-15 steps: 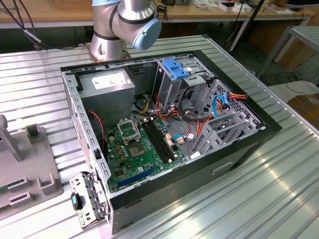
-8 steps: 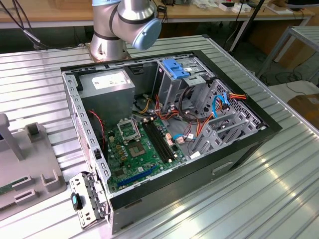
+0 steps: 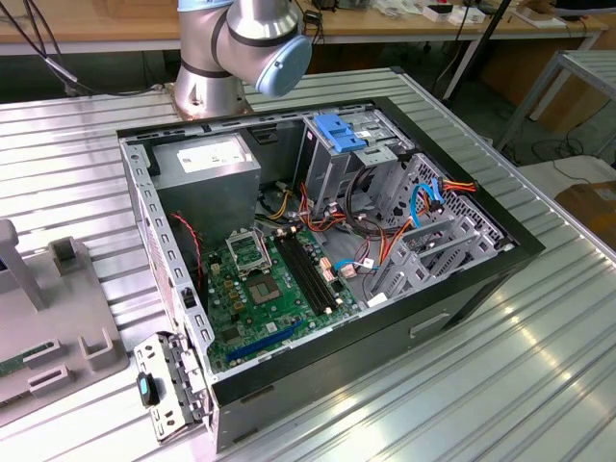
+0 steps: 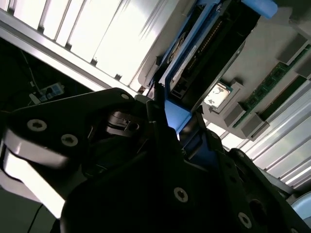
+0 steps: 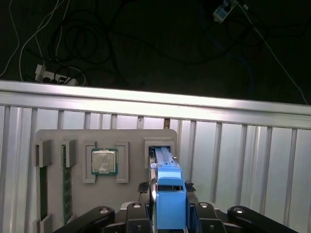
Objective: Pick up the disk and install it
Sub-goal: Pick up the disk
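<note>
In both wrist views the disk (image 5: 170, 196) (image 4: 194, 53) stands on its edge in a slot of a grey holder tray (image 5: 53, 137). Its bright blue carrier faces the camera and its dark metal body runs back into the slot. My gripper (image 5: 168, 188) (image 4: 177, 128) is shut on the disk, with a dark finger (image 5: 144, 187) pressed against each side of the blue carrier. The lower part of the disk is hidden inside the slot.
The tray also holds a processor chip (image 5: 104, 161) and a green memory stick (image 5: 66, 179). In the exterior view an open computer case (image 3: 318, 241) lies on the ribbed metal table (image 3: 500, 385), with a metal drive cage and blue latch (image 3: 342, 130). The arm's base (image 3: 231, 48) stands behind it.
</note>
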Tool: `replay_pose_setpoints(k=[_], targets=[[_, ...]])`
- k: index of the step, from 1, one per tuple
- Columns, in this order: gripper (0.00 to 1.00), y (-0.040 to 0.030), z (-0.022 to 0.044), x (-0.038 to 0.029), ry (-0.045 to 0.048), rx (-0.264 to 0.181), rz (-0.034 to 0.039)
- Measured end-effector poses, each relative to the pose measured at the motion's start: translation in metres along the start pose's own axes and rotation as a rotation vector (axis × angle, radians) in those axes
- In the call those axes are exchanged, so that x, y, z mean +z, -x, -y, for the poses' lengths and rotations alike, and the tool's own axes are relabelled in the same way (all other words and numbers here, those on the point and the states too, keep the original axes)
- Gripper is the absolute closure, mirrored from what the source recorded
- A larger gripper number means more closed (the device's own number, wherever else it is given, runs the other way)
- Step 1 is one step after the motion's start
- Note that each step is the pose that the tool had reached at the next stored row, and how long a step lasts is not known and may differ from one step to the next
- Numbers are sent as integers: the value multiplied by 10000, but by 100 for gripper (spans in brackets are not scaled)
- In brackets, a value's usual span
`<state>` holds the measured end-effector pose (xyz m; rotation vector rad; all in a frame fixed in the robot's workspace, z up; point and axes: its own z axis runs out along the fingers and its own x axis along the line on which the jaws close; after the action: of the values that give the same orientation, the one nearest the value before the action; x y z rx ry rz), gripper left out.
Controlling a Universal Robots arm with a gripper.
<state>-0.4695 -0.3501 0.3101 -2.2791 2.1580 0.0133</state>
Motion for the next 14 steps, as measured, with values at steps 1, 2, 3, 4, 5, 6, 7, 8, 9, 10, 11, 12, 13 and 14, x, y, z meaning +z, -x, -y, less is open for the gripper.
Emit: replay_pose_setpoints(k=[1,2,3,4,5,6,7,8,9,10,11,12,13,14], targets=[[63,0,0,2,-2,277,1],[63,0,0,2,-2,341,1],[63,0,0,2,-3,345,1],[63,0,0,2,-4,348,1],[63,0,0,2,-4,349,2],[63,0,0,2,-3,350,2],[63,0,0,2,-4,351,2],[63,0,0,0,-7,351,3],[63,0,0,-9,-8,351,3],[63,0,0,-17,-5,351,3],[63,0,0,-25,-4,351,2],[63,1,0,-27,-7,351,3],[63,0,0,-27,-7,351,4],[63,0,0,-31,-5,351,4]])
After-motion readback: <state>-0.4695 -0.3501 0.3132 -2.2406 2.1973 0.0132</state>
